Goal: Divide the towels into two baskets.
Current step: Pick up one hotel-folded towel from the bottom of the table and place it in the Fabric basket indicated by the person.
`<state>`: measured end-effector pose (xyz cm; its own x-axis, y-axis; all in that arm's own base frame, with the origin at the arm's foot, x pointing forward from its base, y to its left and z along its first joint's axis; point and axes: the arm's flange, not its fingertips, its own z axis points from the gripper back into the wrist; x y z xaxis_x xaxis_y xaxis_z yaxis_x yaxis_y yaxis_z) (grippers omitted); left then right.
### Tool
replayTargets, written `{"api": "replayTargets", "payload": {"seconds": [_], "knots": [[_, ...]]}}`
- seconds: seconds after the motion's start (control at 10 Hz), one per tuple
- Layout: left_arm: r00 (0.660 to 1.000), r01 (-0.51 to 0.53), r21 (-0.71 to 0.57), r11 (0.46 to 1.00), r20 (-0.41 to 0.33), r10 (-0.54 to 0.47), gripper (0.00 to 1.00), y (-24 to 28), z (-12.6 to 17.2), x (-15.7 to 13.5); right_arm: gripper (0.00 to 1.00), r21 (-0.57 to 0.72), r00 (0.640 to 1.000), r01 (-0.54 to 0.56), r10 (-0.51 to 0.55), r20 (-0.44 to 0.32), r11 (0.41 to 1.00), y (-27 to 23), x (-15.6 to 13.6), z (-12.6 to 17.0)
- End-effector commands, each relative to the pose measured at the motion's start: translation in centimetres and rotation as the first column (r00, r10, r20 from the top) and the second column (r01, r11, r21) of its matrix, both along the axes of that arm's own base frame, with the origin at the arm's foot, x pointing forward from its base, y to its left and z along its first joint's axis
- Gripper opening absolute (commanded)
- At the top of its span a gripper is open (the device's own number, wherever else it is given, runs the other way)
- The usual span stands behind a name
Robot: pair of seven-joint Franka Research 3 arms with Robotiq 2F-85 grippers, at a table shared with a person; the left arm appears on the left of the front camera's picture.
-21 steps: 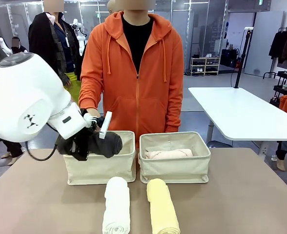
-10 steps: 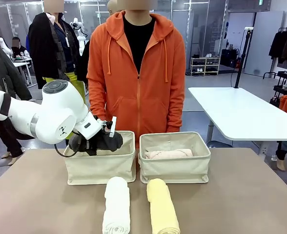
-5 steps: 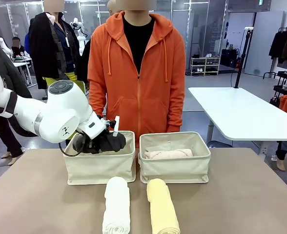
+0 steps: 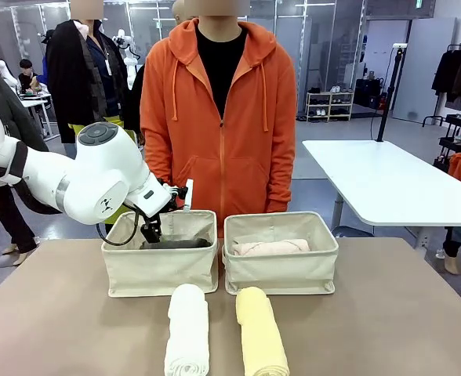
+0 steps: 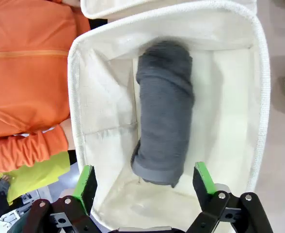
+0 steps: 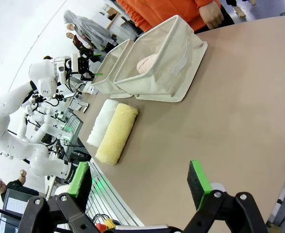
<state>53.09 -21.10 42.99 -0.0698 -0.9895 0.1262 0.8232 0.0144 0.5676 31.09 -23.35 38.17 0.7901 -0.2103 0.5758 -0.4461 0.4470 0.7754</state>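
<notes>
Dropped from my left gripper [image 5: 143,174], now released, the dark grey towel [image 5: 164,111] lay in the far-edge left basket [image 5: 261,97]; lifting straight up would clear its rim

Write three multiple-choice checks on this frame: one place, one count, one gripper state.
1. Where is the dark grey rolled terry towel?
A) on the floor
B) inside the left cream canvas basket
C) draped over a rim

2. How many rolled towels lie on the brown table, in no basket?
A) none
B) one
C) two

3. The left gripper is:
A) open above the grey towel
B) shut on the grey towel
C) shut and empty

Key:
1 B: the left wrist view shows it lying on that basket's bottom.
2 C: the white roll and the pale yellow roll lie side by side in front of the baskets.
3 A: its green pads stand wide apart, clear of the towel.
</notes>
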Motion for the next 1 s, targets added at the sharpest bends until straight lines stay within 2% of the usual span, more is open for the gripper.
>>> {"api": "replayTargets", "payload": {"seconds": [0.0,0.9], "knots": [[1.000,0.006,0.004,1.000,-0.005,-0.006,1.00,-0.08,-0.30,-0.06,1.00,0.002,1.000,0.016,-0.016,0.016,1.000,0.15,-0.08,0.06],[1.000,0.006,0.004,1.000,-0.005,-0.006,1.00,-0.08,-0.30,-0.06,1.00,0.002,1.000,0.016,-0.016,0.016,1.000,0.15,-0.08,0.06]]}}
